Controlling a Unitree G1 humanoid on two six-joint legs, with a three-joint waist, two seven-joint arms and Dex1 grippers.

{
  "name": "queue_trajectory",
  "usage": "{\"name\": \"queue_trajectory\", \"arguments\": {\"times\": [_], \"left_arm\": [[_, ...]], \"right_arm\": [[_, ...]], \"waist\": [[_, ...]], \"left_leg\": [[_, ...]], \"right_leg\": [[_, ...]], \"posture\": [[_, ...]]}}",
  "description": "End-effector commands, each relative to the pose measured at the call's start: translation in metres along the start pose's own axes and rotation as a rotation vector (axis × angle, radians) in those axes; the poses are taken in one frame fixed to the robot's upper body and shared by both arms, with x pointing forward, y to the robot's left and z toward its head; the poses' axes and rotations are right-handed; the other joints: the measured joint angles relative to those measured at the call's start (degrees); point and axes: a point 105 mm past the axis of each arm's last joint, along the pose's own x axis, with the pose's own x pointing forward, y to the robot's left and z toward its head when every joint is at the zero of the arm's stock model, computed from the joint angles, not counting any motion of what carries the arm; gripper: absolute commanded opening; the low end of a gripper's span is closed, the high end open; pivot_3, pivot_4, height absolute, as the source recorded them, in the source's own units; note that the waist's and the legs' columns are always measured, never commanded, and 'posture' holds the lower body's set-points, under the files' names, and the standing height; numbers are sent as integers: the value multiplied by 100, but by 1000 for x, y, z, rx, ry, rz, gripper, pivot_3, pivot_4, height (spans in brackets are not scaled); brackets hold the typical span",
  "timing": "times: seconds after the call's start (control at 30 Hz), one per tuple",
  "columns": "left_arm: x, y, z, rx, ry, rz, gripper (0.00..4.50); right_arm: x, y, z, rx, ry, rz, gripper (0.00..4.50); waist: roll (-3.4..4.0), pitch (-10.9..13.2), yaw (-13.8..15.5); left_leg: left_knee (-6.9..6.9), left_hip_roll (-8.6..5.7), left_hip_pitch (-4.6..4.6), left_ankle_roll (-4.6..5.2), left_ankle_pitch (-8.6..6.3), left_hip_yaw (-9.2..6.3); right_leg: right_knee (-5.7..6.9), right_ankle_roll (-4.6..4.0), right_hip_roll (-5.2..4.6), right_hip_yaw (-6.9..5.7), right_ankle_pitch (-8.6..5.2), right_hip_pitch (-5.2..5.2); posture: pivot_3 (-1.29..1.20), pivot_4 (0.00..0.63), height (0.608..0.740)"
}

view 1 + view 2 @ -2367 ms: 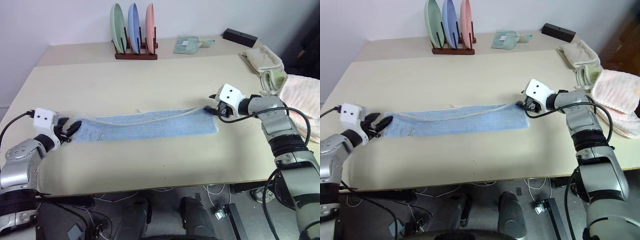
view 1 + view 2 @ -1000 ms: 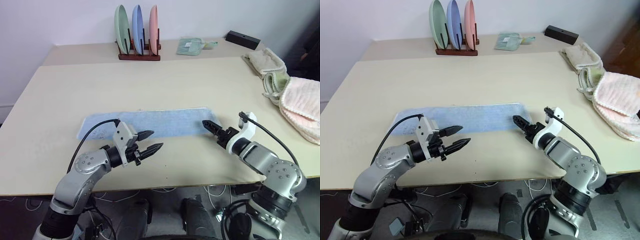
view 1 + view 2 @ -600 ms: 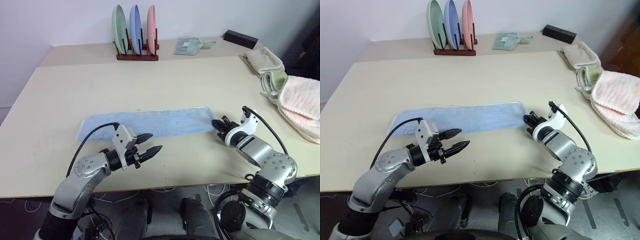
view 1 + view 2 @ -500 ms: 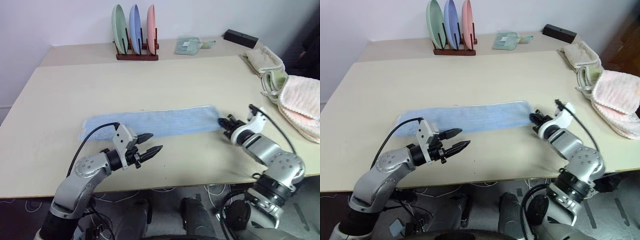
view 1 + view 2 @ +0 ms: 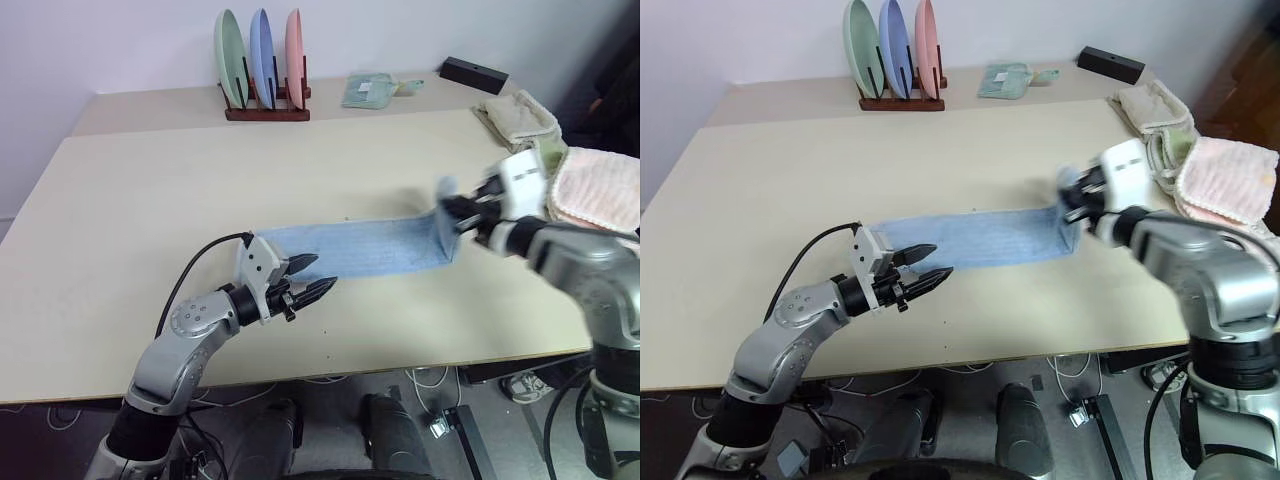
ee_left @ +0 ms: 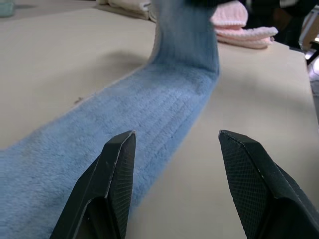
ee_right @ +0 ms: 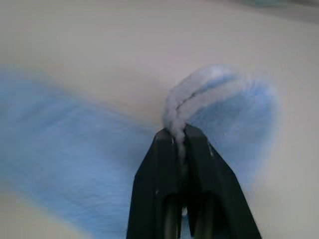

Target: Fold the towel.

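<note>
**A:** What do your wrist cameras give you that the head pair doesn't?

**B:** My right wrist view shows the right gripper (image 7: 180,137) clamped on a doubled edge of the towel (image 5: 370,246), cloth bunched between the closed tips. From the head I just see that end lifted off the table (image 5: 180,180) while the rest lies flat as a long strip. My left wrist view looks down the strip: the left gripper (image 6: 174,142) has its fingers spread, empty, over the towel's near edge.

**A:** Counts?

**B:** One blue towel. Three plates (image 5: 262,58) upright in a rack, green, blue, pink. One small mint dustpan (image 5: 365,90) and one dark box (image 5: 472,74) along the far edge. A pile of cream and pink towels (image 5: 580,180) on the right.

**A:** Room?

**B:** Wide bare tabletop beyond the strip; a bare band between it and the near edge. The pile sits close to my right arm.
</note>
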Motion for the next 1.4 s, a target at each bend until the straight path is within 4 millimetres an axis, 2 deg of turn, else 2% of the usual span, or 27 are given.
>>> {"name": "queue_trajectory", "arguments": {"times": [0.03,0.17,0.27,0.43,0.47,0.57,0.63,0.7,0.8,0.87,0.93,1.07,1.2,1.27,1.37,1.4], "left_arm": [[0,-2,8,30,-30,8,2720],[-3,-2,7,30,-26,23,2720],[-5,-2,5,30,-20,34,2720],[-6,-1,5,31,-21,39,2720],[-6,-1,6,31,-22,42,2720],[-7,0,6,32,-21,46,2720],[-8,2,6,31,-20,51,2720],[-9,3,5,30,-18,58,2720],[-11,5,4,24,-16,70,2720],[-13,6,3,11,-19,89,2720],[-15,8,2,-6,-20,113,2720],[-28,11,-7,-65,-16,198,2720],[-43,12,-16,-115,-7,290,2720],[-51,14,-21,-141,5,345,2720],[-59,14,-26,-211,-3,405,2720],[-63,15,-30,-250,8,440,2720]], "right_arm": [[16,28,-3,-126,11,104,71],[30,45,-17,-147,36,148,71],[37,48,-27,-161,64,142,71],[34,50,-25,-152,46,172,71],[29,48,-19,-161,16,180,661],[15,46,-4,-159,-71,216,1871],[-1,45,10,-102,-164,256,1871],[-9,38,16,-49,-213,251,1871],[-5,15,12,27,-203,141,893],[9,-6,-2,28,-149,29,47],[20,-9,-12,28,-118,9,47],[43,6,-48,2,-15,46,47],[52,15,-72,-32,53,64,47],[50,17,-73,-46,49,77,47],[46,11,-61,-87,6,68,47],[44,8,-48,-106,-40,67,47]], "waist": [[-6,2,39],[-8,0,75],[-8,0,97],[-8,1,135],[-8,1,138],[-8,1,150],[-8,1,146],[-8,1,140],[-8,1,134],[-9,0,127],[-8,0,130],[-7,1,104],[-8,-2,109],[-11,-4,112],[-11,-4,118],[-11,-4,120]], "left_leg": [[1,-2,-2,0,0,-6],[4,-3,-8,-1,0,-21],[0,0,-5,-1,0,-21],[1,2,-5,-2,0,-21],[2,2,-5,-2,0,-21],[1,2,-6,-2,0,-22],[1,2,-6,-2,0,-22],[1,4,-6,-2,0,-22],[1,12,-3,-2,0,-19],[1,17,-1,-2,0,-17],[1,19,1,-3,1,-12],[-4,24,3,-3,1,-12],[-2,24,2,-4,1,-13],[-1,24,4,-5,1,-13],[0,24,4,-5,1,-13],[0,25,4,-5,1,-14]], "right_leg": [[-6,0,0,0,1,3],[-29,0,0,2,17,5],[-29,-1,1,1,18,4],[-30,-5,6,1,20,5],[-30,-5,6,1,20,5],[-30,-4,6,1,20,5],[-30,-4,6,1,20,5],[-30,-4,7,1,20,6],[-30,-9,14,1,23,6],[-30,-14,19,1,26,6],[-30,-19,20,2,29,6],[-30,-19,26,2,29,4],[-29,-20,26,4,30,2],[-31,-20,26,5,30,6],[-30,-22,27,5,30,7],[-30,-22,27,5,30,7]], "posture": [[0,150,740],[0,150,740],[0,150,740],[0,150,740],[0,150,740],[0,150,740],[0,150,740],[0,150,740],[0,150,740],[0,150,740],[0,150,740],[0,150,740],[0,150,740],[0,150,740],[0,150,740],[0,150,740]]}}
